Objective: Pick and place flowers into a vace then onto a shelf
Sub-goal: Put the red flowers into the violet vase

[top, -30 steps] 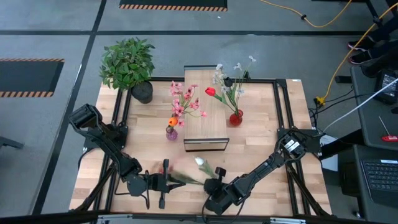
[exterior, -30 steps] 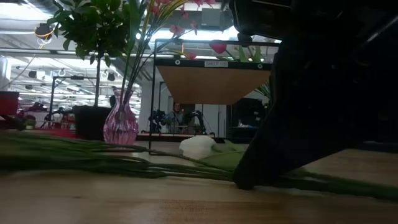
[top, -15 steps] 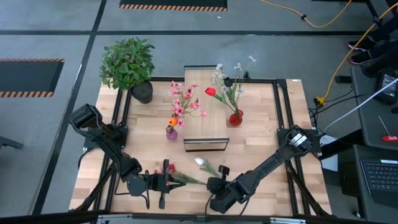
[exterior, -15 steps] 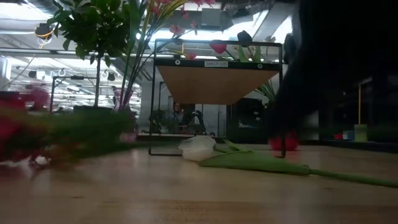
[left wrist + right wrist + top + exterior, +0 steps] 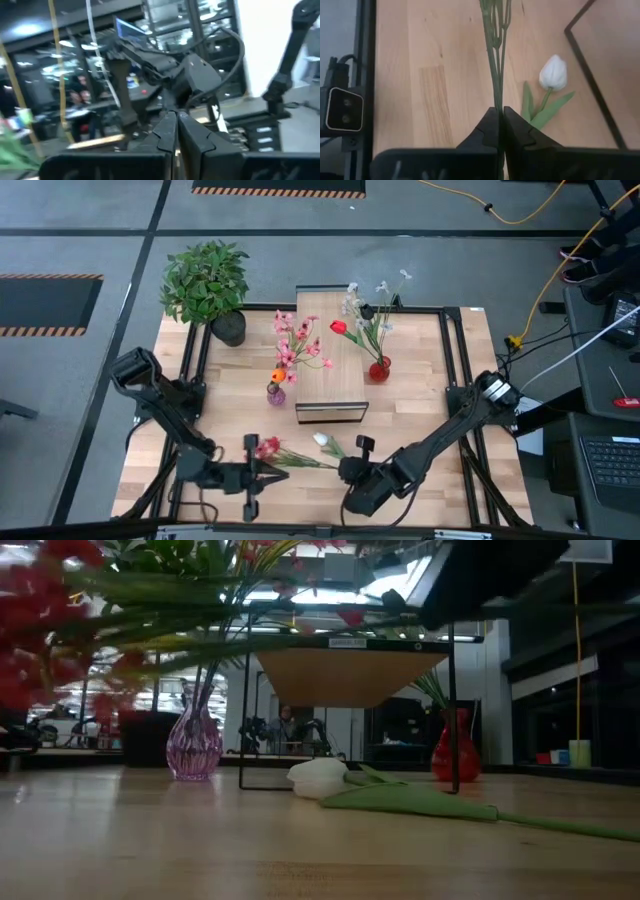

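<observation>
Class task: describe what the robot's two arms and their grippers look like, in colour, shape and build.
Both arms are black, made of slim jointed segments with bulkier housings. The left gripper and right gripper each end in two dark, flat, tapering fingers. No markings are readable.

a vase (image 5: 275, 393) stands left of the shelf (image 5: 328, 375), another vase (image 5: 379, 370) right.

floor (image 5: 80, 240): grey, hazard-striped | yellow cable (image 5: 520, 218) | ceiling lights, possibly fluorescent
</observation>
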Robot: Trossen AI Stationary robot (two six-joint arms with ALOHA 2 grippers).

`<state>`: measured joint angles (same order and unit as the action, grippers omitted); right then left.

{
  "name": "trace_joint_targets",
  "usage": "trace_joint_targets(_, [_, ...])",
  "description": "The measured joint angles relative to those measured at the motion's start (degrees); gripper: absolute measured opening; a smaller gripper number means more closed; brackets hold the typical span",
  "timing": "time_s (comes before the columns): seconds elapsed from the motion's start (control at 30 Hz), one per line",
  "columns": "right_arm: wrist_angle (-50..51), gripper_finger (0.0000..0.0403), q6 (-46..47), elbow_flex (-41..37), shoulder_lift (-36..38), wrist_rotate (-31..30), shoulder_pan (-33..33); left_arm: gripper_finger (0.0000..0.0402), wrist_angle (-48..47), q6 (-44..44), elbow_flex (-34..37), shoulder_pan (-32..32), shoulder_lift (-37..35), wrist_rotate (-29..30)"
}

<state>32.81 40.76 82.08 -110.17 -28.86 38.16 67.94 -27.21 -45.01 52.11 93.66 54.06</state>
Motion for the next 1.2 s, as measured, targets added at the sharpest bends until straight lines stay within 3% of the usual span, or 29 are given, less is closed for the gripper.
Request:
trace_joint_targets(0.2, [1.8,0.0002,-4.9,0.0,4.3,0.0,0.0,0.0006,1.2,-3.6,0.0,4.9,-3.1,13.6])
trace_joint_targets(0.47, [7.1,0.0002,-8.3,0.1,11.6,-0.4,0.0,0.0006,1.0,-4.6,0.0,8.3,-3.6,19.8])
trace_joint_targets(0.67, [11.4,0.0002,-9.5,0.1,18.4,-4.4,0.0,0.0007,1.0,-5.2,0.0,9.6,-3.6,16.4])
trace_joint_targets(0.97, [8.9,0.0002,-20.0,0.1,25.6,-6.1,-1.9,0.0003,0.3,-4.8,0.0,8.2,-3.6,2.5])
trace_joint_targets(1.2, [1.9,0.0002,-32.4,0.1,30.1,-2.5,-6.0,0.0004,-5.5,0.9,0.0,2.1,-3.6,1.6])
